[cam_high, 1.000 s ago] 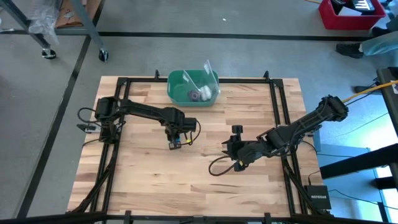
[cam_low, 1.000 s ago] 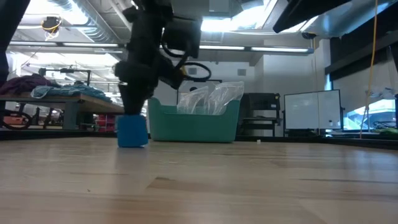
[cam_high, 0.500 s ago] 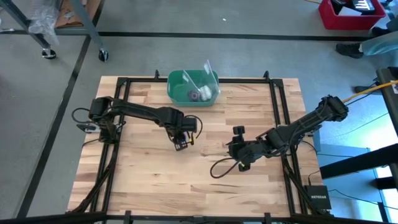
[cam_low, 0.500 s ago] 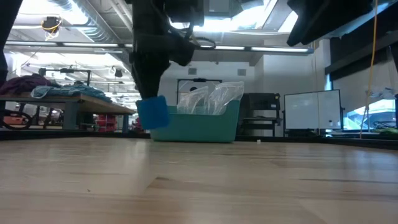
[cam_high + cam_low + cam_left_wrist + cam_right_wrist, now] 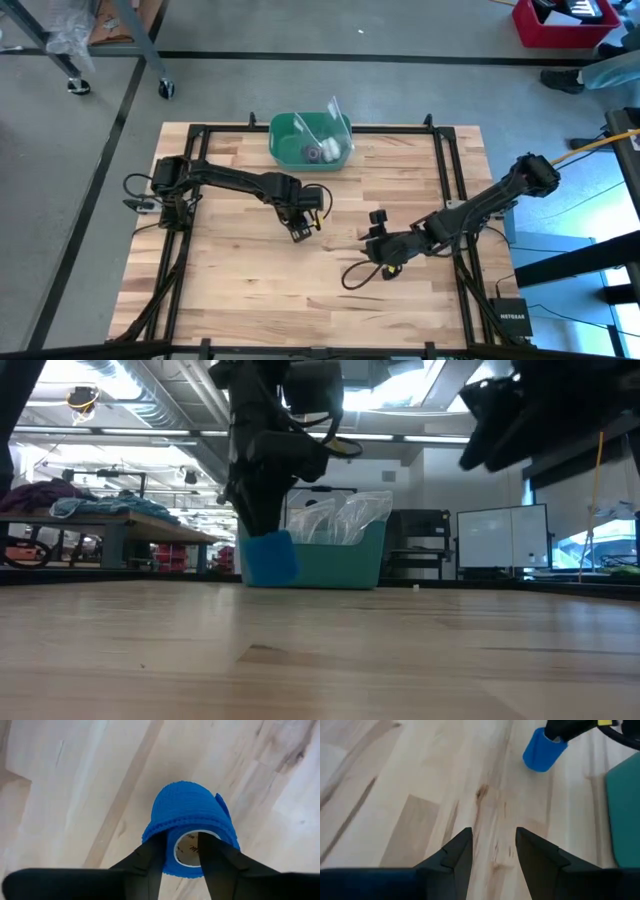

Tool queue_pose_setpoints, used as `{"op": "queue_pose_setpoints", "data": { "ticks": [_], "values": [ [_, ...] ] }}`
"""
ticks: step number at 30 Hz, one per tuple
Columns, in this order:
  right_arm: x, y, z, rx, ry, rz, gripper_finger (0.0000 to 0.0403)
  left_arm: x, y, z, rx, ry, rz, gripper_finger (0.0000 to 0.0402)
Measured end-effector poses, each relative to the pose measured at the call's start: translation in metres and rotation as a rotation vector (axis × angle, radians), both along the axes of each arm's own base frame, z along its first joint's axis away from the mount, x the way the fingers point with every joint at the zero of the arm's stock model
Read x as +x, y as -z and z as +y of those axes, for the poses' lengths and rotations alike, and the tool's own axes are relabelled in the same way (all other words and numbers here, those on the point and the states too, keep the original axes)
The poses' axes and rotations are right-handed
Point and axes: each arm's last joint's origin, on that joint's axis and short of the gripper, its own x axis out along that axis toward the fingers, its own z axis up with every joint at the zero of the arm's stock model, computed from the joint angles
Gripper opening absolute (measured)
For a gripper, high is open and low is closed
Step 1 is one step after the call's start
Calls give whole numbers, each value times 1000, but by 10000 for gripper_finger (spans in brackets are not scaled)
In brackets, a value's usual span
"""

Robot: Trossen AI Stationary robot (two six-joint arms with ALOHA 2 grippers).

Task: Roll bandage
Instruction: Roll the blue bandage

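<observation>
Already a compact roll: the bandage (image 5: 189, 826), bright blue, wound on a pale core, carried by the left hand (image 5: 181, 851) above the middle of the wooden surface (image 5: 240, 290). Clamped in an odd way, one finger (image 5: 210, 851) inside the core's hole and the other (image 5: 152, 855) outside the wall, pinching only one side of the roll. Hanging tilted in the low view, lower corner close to the boards, just in front of the green bin (image 5: 345, 565) (contact with the wood cannot be told from here). A short loose tail sticking out at the roll's side in the left wrist view.

Probably a matter now of setting the roll down or handing it on. Best done slowly and level: a soft wall, pinched on one side only, likely to swing or slip if jerked. Worth lowering until the roll's flat end sits on the boards before parting the fingers, then drawing straight up out of the core so as not to tip it. Worth keeping the loose tail pressed under or against the roll, lest it unwind.

Right hand (image 5: 491, 851) coming down over the surface a little way off, fingers apart, gripping nothing, facing the roll (well placed to steady it if needed).
</observation>
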Motion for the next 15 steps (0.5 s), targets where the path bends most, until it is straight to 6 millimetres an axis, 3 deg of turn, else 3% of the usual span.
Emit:
{"op": "queue_pose_setpoints", "data": {
  "ticks": [5,10,15],
  "values": [
    [7,2,1,31,-7,-147,154,1,0,2,23,22,-10,108],
    [18,-15,4,-16,-43,-358,154,3,-4,2,34,-60,-23,105],
    [30,-24,-16,-64,-26,-439,154,22,-29,-14,-6,-96,-259,94]
  ]
}}
